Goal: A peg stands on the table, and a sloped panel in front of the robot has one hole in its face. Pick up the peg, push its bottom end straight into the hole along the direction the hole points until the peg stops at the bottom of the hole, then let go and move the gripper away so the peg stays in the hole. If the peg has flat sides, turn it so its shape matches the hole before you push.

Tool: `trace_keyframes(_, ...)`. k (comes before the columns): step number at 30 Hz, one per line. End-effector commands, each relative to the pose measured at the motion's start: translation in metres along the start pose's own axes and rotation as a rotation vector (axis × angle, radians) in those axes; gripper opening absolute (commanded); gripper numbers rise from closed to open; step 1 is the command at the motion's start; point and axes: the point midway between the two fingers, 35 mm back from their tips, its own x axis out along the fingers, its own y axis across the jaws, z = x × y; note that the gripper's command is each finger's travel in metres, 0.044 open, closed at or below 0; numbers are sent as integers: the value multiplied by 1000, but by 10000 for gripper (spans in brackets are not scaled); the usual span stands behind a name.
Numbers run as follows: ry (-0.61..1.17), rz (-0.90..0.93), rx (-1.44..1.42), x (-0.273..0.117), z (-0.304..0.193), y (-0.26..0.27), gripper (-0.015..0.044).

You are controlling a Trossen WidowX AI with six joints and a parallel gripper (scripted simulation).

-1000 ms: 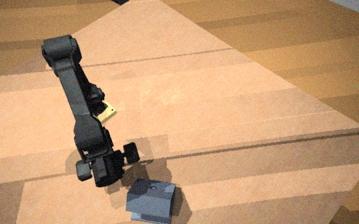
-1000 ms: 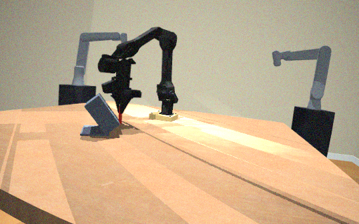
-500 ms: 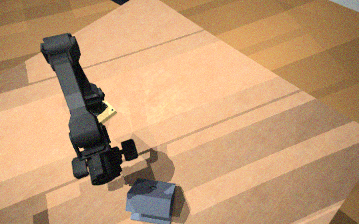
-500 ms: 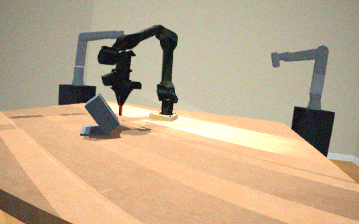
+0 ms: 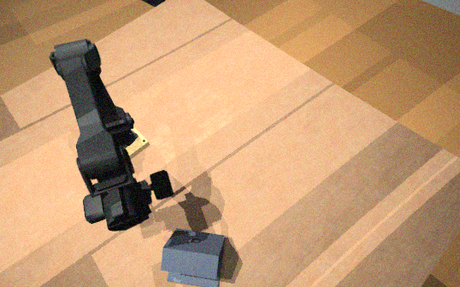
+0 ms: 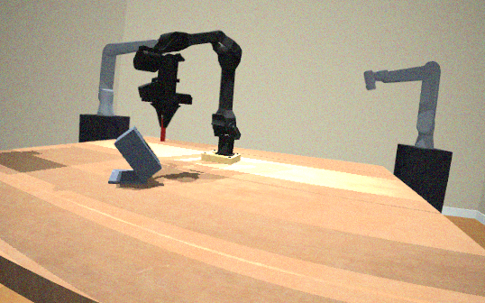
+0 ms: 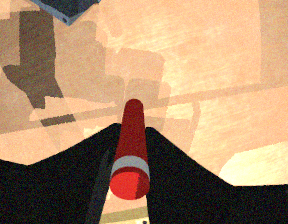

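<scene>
The gripper (image 6: 163,118) is closed on the peg (image 6: 162,133), which is held upright by its upper part in the upper left of the exterior view, its lower end hanging free above the bench (image 6: 262,216). In the wrist view the peg (image 7: 131,152) is seen lengthwise, running up from the lower centre of the frame, red and round with a grey band near its top, flanked on both sides by the dark fingers. The panel (image 6: 137,154) is seen left of centre in the exterior view, a grey-blue slab tilted on a small foot and resting on the bench, lower in the frame than the peg and slightly to its left, apart from it. In the top view the panel (image 5: 194,254) lies at the bottom centre, with the hole (image 5: 194,241) faintly visible in its face; the gripper (image 5: 122,209) is to its upper left, and the peg itself is hidden beneath the arm there. The arm's base is mounted on a pale plate (image 6: 220,157) at centre frame.
</scene>
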Motion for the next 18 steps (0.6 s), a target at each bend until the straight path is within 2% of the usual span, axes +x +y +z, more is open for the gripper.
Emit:
trace_keyframes(1,-6,-5,-18,-3,0,1,0)
trace_keyframes(18,-30,-87,-154,-1,4,13,0)
